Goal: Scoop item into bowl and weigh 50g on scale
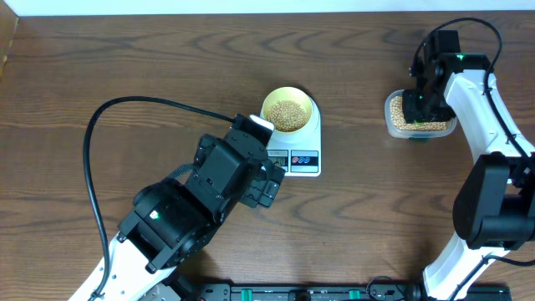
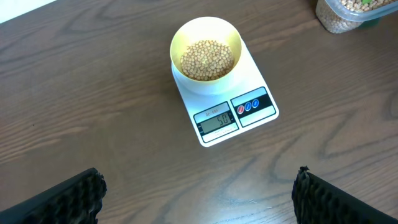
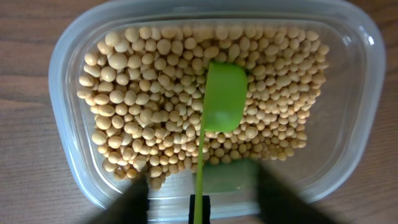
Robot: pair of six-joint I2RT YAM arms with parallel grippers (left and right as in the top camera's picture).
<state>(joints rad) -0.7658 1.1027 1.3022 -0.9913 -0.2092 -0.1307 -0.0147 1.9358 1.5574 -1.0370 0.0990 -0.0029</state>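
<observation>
The pale yellow bowl (image 1: pixel 289 110) (image 2: pixel 206 53) stands on the white scale (image 1: pixel 303 160) (image 2: pixel 244 115), partly filled with tan beans (image 2: pixel 207 60). The scale's display seems to read 50. My left gripper (image 1: pixel 266 188) (image 2: pixel 199 196) hovers open over bare wood just in front of the scale, holding nothing. My right gripper (image 1: pixel 422 102) (image 3: pixel 208 196) is over the clear tub (image 1: pixel 418 121) (image 3: pixel 62 74) of beans (image 3: pixel 143 106). Its blurred fingers stand apart on either side of a green scoop (image 3: pixel 224 99). The scoop lies on the beans, its thin handle untouched between them.
The clear tub (image 2: pixel 345 15) sits to the right of the scale with a gap of brown wood between them. A black cable (image 1: pixel 125 104) loops over the table at the left. A black rail (image 1: pixel 292 293) runs along the front edge.
</observation>
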